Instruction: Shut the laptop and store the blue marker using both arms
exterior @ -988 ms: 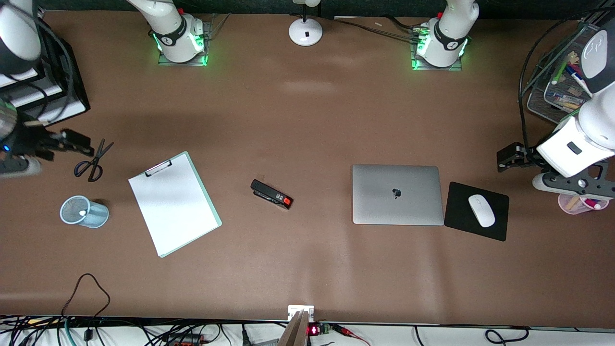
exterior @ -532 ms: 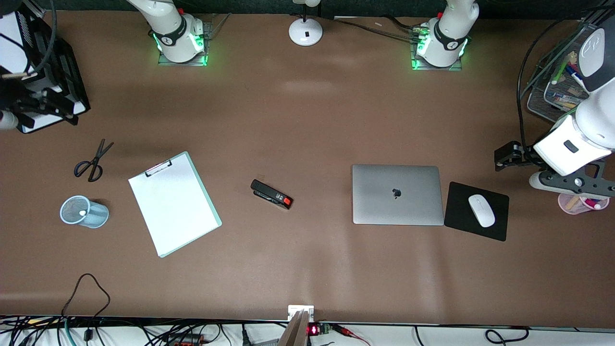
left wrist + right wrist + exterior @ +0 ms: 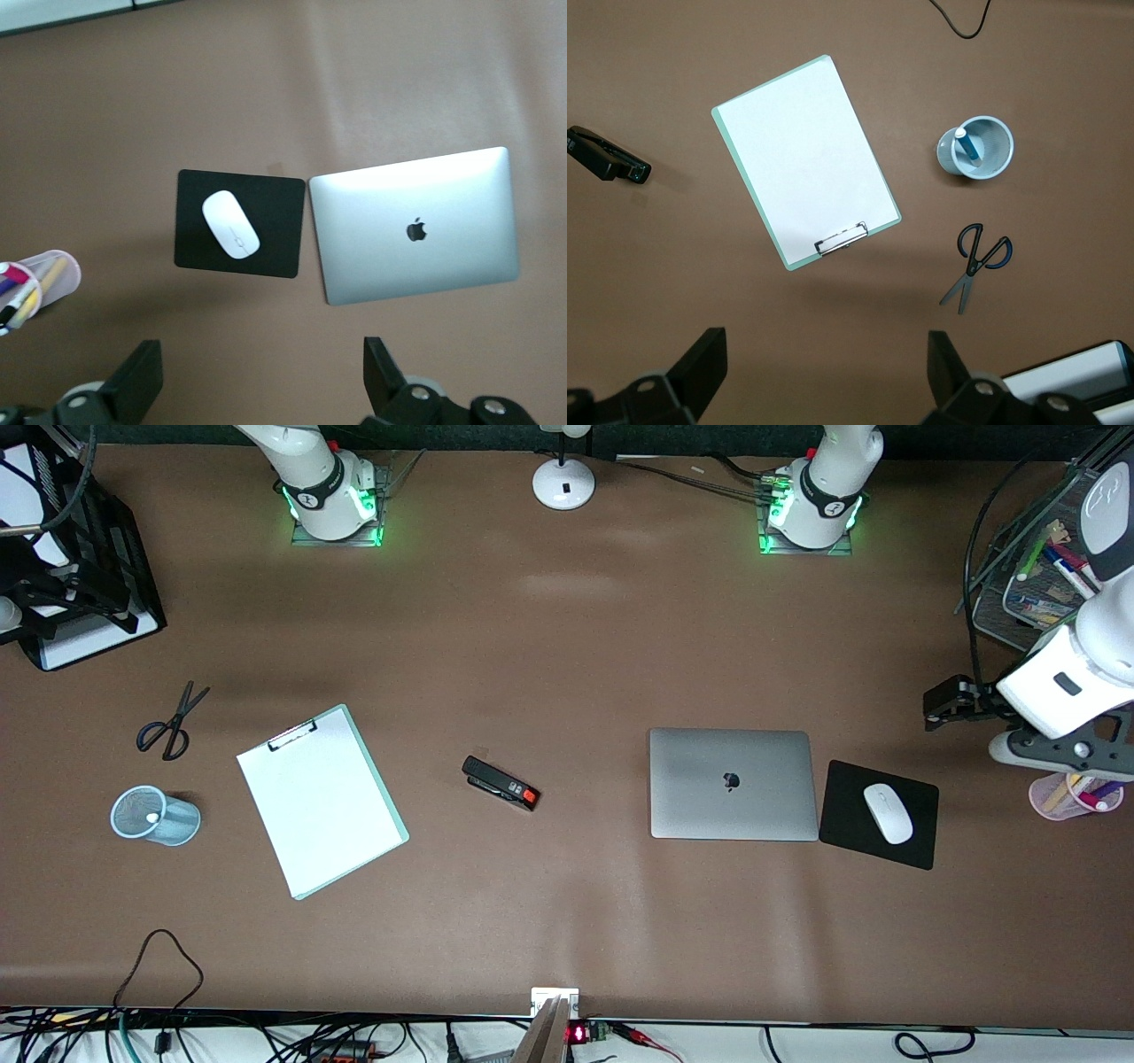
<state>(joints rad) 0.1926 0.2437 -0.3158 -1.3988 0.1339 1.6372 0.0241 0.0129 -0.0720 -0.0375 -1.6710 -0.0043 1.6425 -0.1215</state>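
Observation:
The laptop (image 3: 732,783) lies shut and flat, lid up with the dark apple logo showing; it also shows in the left wrist view (image 3: 416,226). The blue marker (image 3: 967,147) stands in a pale blue mesh cup (image 3: 975,148), whitish end up; in the front view only that end (image 3: 152,817) shows inside the cup (image 3: 156,815). My left gripper (image 3: 944,701) is open and empty in the air above bare table beside the mouse pad; its fingers frame the left wrist view (image 3: 263,381). My right gripper (image 3: 75,598) is open and empty over the black paper tray (image 3: 133,593); it also shows in the right wrist view (image 3: 824,372).
A clipboard (image 3: 321,801) and a black stapler (image 3: 500,783) lie between cup and laptop, scissors near the cup. A black mouse pad (image 3: 842,824) with a white mouse (image 3: 888,813) lies beside the laptop. A pink pen cup (image 3: 1074,795), a wire basket (image 3: 1032,593) and a lamp base (image 3: 563,483) stand at the edges.
My right gripper rose from beside the scissors and swung away to over the black paper tray. My left gripper shifted slightly farther from the laptop. Laptop and cup have not moved.

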